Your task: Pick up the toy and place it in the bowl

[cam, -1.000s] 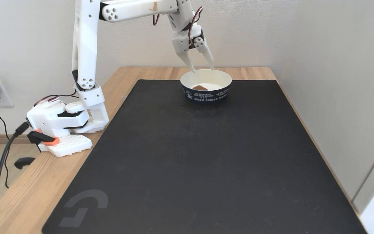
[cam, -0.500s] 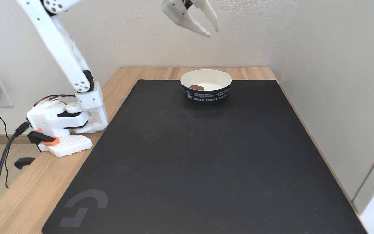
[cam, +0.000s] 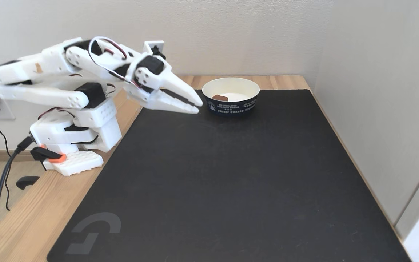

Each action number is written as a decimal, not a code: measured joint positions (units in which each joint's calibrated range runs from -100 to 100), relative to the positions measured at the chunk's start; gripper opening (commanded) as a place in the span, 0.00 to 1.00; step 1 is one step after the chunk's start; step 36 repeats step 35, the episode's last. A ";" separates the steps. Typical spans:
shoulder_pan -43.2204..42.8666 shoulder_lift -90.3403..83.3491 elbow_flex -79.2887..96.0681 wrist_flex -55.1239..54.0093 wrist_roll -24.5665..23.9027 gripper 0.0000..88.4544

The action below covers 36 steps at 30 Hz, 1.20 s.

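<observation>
The fixed view is bright and evenly lit by soft, diffuse light, with no hard-edged shadows. A faint shadow sits under the folded arm (cam: pixel 67 83) and below the gripper (cam: pixel 196 106) on the black mat (cam: pixel 231 182), whose matte surface shows only a weak sheen and pale scuffs. Just beyond the fingertips, the bowl (cam: pixel 231 105) has a cream inside that is nearly washed out. Focus is sharp across the frame; the bowl's lettering is small and hard to read. Straight lines show little bending at the edges.

desk (cam: pixel 49 203): pale grained wood, matt; mat (cam: pixel 231 182): black, matt, finely textured; bowl (cam: pixel 231 105): smooth paper; arm (cam: pixel 49 72): white matt plastic; fingers (cam: pixel 180 91): same plastic
</observation>
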 measured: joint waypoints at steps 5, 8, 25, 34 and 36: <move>1.41 -13.57 13.13 7.68 1.24 0.03; 1.33 -15.57 13.79 12.75 3.66 0.03; -1.75 -15.65 13.98 16.21 6.02 0.03; -2.00 -15.65 13.98 16.21 6.02 0.03; -2.00 -15.65 13.98 16.21 6.02 0.03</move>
